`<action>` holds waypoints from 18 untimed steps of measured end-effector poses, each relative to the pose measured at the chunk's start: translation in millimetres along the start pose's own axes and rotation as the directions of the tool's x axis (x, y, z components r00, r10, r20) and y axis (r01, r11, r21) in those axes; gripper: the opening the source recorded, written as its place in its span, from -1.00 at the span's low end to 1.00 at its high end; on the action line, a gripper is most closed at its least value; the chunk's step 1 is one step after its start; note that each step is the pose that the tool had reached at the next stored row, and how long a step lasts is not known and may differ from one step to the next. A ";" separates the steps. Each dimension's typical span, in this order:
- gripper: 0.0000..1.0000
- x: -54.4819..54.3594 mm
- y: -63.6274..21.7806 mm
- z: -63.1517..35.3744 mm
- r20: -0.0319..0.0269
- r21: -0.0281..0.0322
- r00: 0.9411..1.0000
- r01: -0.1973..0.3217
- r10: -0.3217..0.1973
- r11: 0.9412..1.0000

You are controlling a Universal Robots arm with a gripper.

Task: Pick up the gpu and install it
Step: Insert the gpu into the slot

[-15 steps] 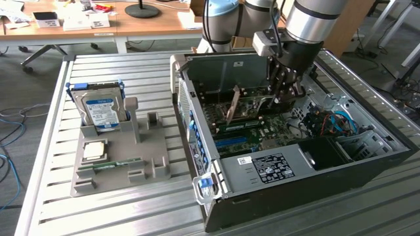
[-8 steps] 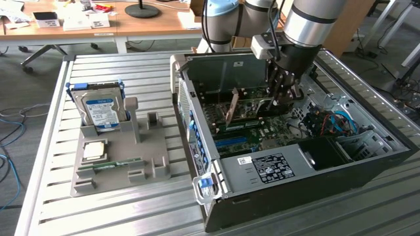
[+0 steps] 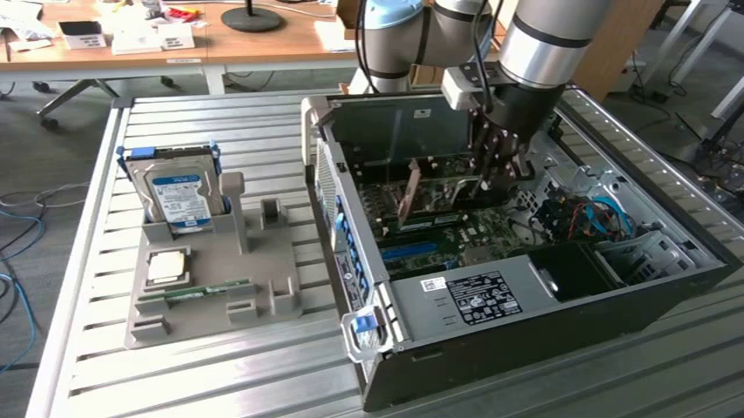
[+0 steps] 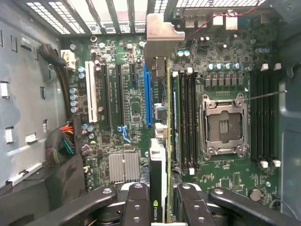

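Inside the open computer case (image 3: 546, 344), the gripper (image 4: 160, 200) is clamped on the gpu (image 4: 158, 162), holding it edge-on over the motherboard (image 4: 135, 106), just beside the blue slot (image 4: 148, 94). This looks like the install step, with pickup done. Seating calls for the card's edge square with 1 slot and its metal bracket (image 4: 160, 28) at the case's rear wall.

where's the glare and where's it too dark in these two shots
Exterior view: even daylight on the ribbed grey metal table, deep shadow inside the black computer case; wrist view: the case's slotted vents wash out white.
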State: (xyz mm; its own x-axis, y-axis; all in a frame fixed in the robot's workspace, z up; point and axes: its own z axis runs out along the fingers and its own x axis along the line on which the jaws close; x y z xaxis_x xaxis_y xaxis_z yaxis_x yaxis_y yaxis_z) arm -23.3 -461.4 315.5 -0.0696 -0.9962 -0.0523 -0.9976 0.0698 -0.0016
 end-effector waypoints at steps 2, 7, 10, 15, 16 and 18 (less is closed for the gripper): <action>-0.46 0.0 0.0 -0.1 0.000 0.000 1.000 0.000 0.000 1.000; -0.46 0.3 4.4 0.4 0.000 0.000 1.000 0.000 0.000 1.000; -0.46 0.5 6.9 1.2 0.000 0.000 1.000 0.000 0.000 1.000; -0.46 0.9 8.8 5.0 0.000 0.000 1.000 0.000 0.000 1.000; -0.46 0.9 8.8 5.0 0.000 0.000 1.000 0.000 0.000 1.000; -0.46 0.9 8.8 5.0 0.000 0.000 1.000 0.000 0.000 1.000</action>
State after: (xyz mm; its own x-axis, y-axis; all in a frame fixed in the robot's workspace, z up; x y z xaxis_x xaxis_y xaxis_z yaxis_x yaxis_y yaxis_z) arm -32.2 -461.4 310.4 -0.0696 -0.9962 -0.0521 -0.9976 0.0697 -0.0016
